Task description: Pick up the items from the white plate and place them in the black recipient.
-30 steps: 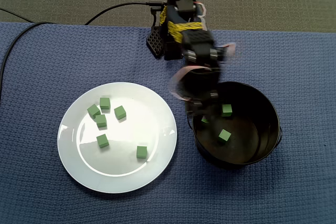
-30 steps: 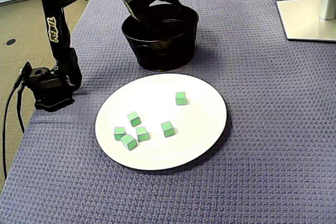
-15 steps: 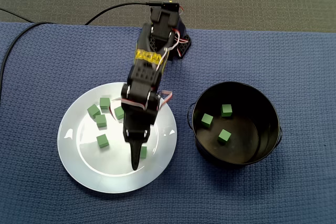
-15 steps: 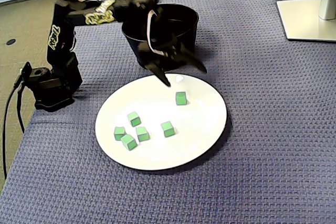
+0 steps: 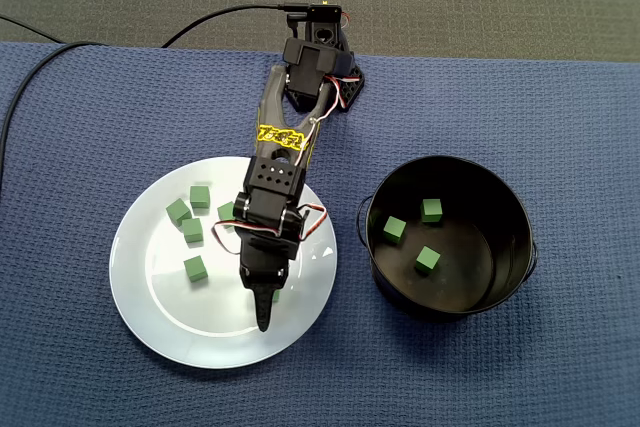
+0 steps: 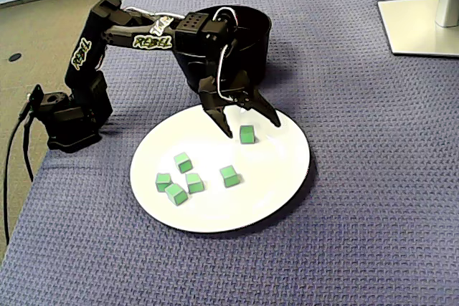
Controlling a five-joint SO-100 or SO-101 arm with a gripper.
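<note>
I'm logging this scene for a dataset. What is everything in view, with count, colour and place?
white plate: one, white, on the cloth.
black pot: one, black, beside the plate.
plate cubes: six, green, on the plate.
pot cubes: three, green, inside the pot.
blue cloth: one, blue, covering the table.
white stand base: one, white, at the cloth's corner.
black cable: at least one, black, running to the arm's base.
arm: one, black with yellow lettering, reaching over the plate.
hand: one, black, open, with a finger on either side of one plate cube.
</note>
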